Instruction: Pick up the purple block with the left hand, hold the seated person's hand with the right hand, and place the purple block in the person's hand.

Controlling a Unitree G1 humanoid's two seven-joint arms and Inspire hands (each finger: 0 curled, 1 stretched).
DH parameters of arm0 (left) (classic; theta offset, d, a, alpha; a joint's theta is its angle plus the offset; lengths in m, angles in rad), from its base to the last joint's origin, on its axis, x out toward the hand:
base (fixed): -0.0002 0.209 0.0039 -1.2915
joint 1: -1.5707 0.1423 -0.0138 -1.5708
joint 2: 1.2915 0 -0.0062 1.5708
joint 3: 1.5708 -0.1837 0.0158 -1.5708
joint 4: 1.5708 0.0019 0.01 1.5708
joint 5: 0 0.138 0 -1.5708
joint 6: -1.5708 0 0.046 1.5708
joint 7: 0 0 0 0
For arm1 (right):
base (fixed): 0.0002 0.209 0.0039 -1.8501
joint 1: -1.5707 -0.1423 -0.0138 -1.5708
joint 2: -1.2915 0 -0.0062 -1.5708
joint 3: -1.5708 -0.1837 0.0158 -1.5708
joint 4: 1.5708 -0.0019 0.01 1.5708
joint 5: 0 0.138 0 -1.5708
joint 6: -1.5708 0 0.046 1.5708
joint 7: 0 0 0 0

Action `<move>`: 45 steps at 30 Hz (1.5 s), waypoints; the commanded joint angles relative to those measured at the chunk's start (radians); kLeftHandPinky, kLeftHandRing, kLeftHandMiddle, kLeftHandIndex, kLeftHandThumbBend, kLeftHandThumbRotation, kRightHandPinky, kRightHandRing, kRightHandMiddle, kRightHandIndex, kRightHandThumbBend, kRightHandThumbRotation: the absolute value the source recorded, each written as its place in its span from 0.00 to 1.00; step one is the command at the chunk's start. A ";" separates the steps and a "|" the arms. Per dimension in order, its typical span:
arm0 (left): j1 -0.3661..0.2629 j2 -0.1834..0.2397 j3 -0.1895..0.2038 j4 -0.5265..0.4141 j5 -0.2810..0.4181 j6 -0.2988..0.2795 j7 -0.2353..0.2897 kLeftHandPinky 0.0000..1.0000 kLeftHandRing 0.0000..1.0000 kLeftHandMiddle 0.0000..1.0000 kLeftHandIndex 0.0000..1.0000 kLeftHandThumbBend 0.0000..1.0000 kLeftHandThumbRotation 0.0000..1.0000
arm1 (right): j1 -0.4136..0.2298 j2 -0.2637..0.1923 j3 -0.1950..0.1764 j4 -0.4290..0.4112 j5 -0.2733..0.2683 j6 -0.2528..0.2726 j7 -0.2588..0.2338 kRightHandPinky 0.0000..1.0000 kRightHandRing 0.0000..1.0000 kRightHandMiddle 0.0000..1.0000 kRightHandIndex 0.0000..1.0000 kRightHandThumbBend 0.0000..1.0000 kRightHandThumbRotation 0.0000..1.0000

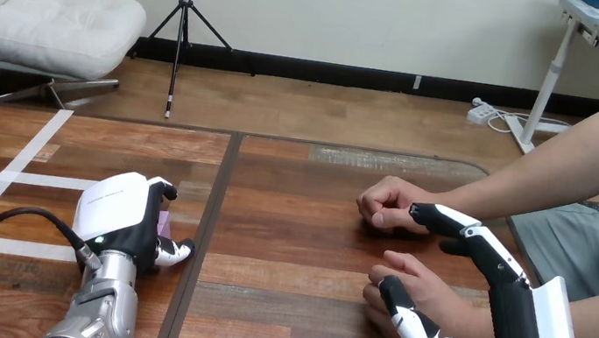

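My left hand (123,213) rests on the table left of centre, its fingers curled down over the purple block (163,224) and its thumb against the block's near side; only a sliver of the block shows. The person's near hand (414,284) lies on the table at the right, loosely curled. My right hand (521,328) hovers open well above it: the thumb does not touch it, while the fingers (458,226) stretch out straight beyond it, their tips higher than the person's far hand (386,202), which is a fist on the table.
White tape lines (21,177) cross the table's left part. A dark seam (207,236) runs down the table just right of my left hand. The person's forearms come in from the right edge.
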 commanded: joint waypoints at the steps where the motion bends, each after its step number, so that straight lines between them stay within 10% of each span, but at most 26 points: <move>1: -0.028 0.027 -0.017 -0.003 0.024 0.002 0.018 0.69 0.72 0.74 0.71 0.75 0.00 | -0.032 -0.015 -0.005 -0.043 0.011 -0.006 0.000 0.71 0.77 0.76 0.74 0.48 0.32; 45: -0.050 0.042 -0.025 0.009 0.038 -0.004 0.016 0.54 0.55 0.59 0.58 0.64 0.00 | -0.026 -0.007 0.000 -0.064 0.013 0.019 0.016 0.71 0.77 0.76 0.74 0.49 0.32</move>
